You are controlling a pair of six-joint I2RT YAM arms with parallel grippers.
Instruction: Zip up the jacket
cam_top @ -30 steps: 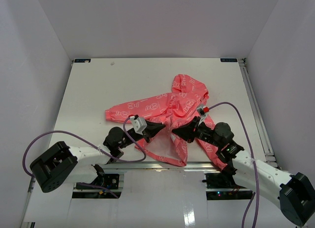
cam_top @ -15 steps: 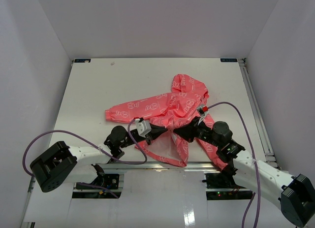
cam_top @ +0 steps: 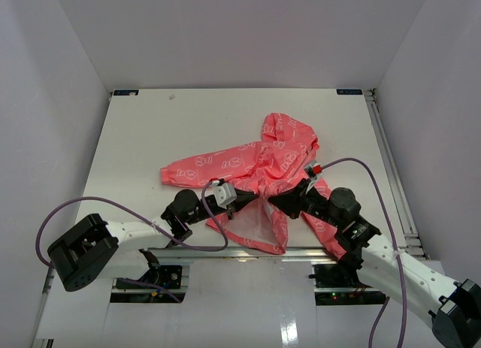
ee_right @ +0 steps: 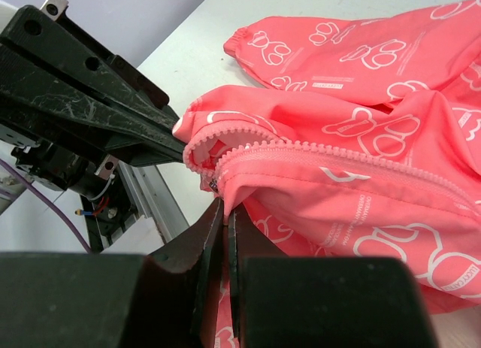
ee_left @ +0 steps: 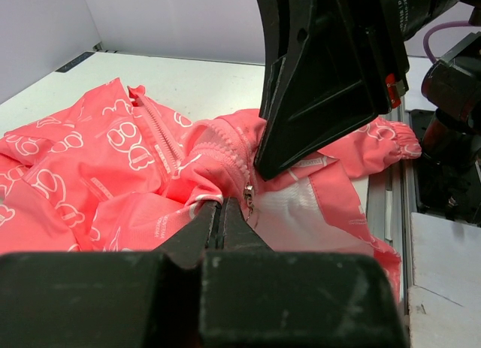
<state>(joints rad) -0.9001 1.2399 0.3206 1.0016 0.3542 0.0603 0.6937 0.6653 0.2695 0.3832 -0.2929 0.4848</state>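
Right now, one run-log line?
jacket: on table, front unzipped | left jaws: shut on jacket | right jaws: shut on jacket | zipper pull: near left jaws

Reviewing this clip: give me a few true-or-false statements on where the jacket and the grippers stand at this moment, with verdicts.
1. The jacket is zipped to the collar. False: its front gapes at the near hem, with the white lining showing.
2. The left gripper is shut on the jacket's hem. True.
3. The right gripper hangs open above the hood. False: it is shut on the hem, facing the left gripper.
4. One sleeve lies stretched out to the left. True.
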